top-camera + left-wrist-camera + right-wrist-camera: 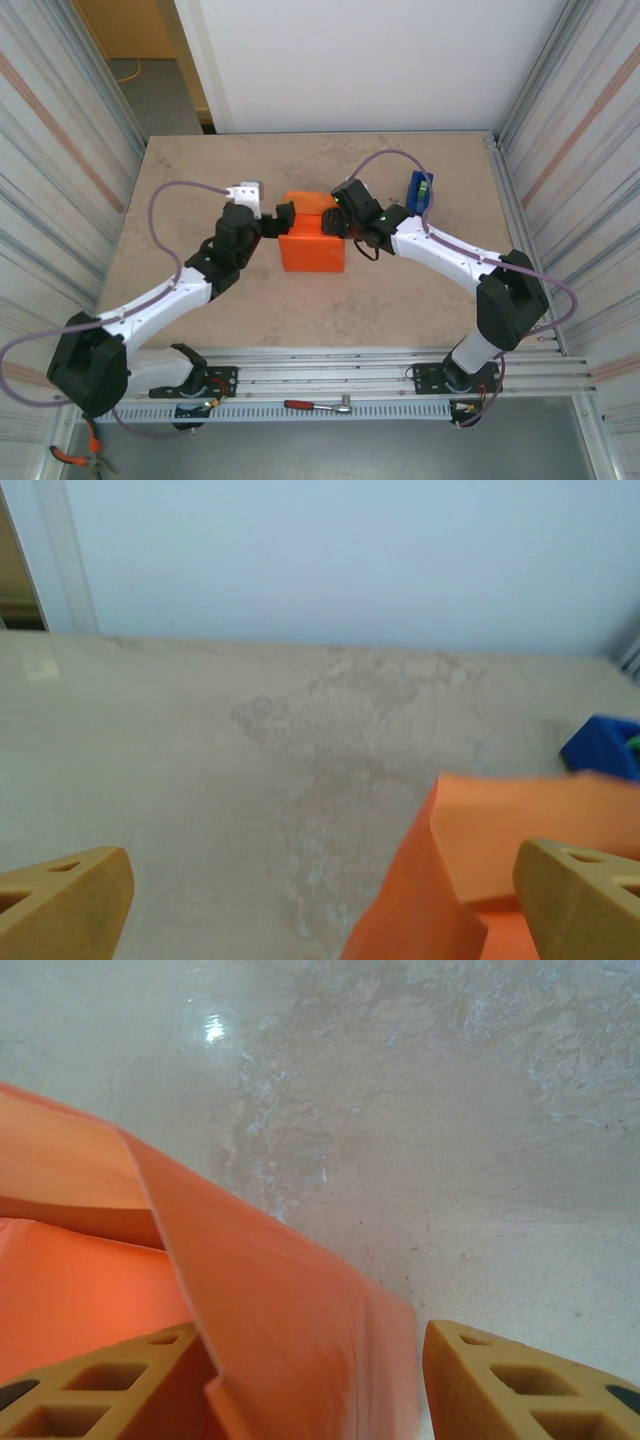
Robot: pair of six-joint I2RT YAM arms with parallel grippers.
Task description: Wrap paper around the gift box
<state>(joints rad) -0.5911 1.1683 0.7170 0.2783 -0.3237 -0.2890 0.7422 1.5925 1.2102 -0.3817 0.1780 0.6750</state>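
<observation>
Paper (312, 245) hides gift box, between both pincers. Left pincer (320, 905) wide open, empty. Right pincer (312, 1380) half open astride raised flap (280, 1280). Likely step: end folds; next needs flap creased down flat.

Plain bright orange paper (313, 245), no print, folded into a blocky, box-shaped parcel just short of the middle of the desk (330, 310), a little toward 12 o'clock. Flat, smooth top and upright near side facing 6 o'clock. Far end at 12 to 1 o'clock looser, with a flap (270, 1290) standing up, creased and slanting across the lower folds (500, 850).
</observation>
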